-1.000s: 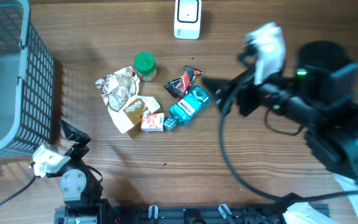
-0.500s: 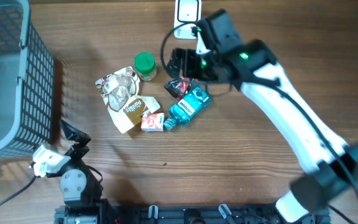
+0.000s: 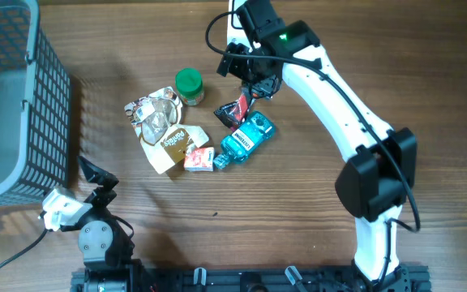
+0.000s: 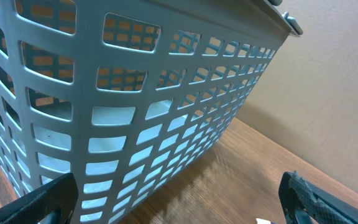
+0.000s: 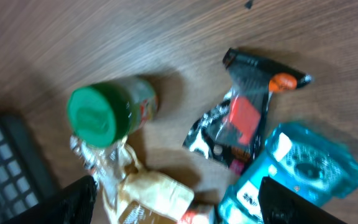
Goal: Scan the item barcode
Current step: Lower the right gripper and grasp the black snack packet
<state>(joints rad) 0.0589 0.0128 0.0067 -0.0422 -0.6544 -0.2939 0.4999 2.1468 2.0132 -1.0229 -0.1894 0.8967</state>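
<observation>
The task is at its start: nothing has been picked up, and no barcode faces a scanner in any view. The right end effector (image 3: 250, 81) hangs over the pile of goods on the wooden counter (image 3: 298, 227), its fingers spread wide with nothing between them. It has not yet touched an item.

In the right wrist view, the right end effector (image 5: 179, 205) looks down on a black-and-red foil snack packet (image 5: 244, 115). A green-lidded jar (image 5: 107, 115) lies at the packet's 9 o'clock, and a teal mouthwash bottle (image 5: 291, 171) at its 5 o'clock, touching it. Which of these it will take cannot be told, though the packet and the jar lie closest.

From overhead, a crumpled silvery wrapper (image 3: 154, 113), a tan paper packet (image 3: 169, 144) and a small red-and-white box (image 3: 199, 159) fill the pile's 7 to 9 o'clock side.

The left end effector (image 4: 176, 186) rests at the counter's 7 o'clock, fully spread and empty, facing a grey plastic mesh basket (image 4: 135, 112).

What is left is everything: choose an item, grip it, lift it, find its barcode and present that for scanning.
</observation>
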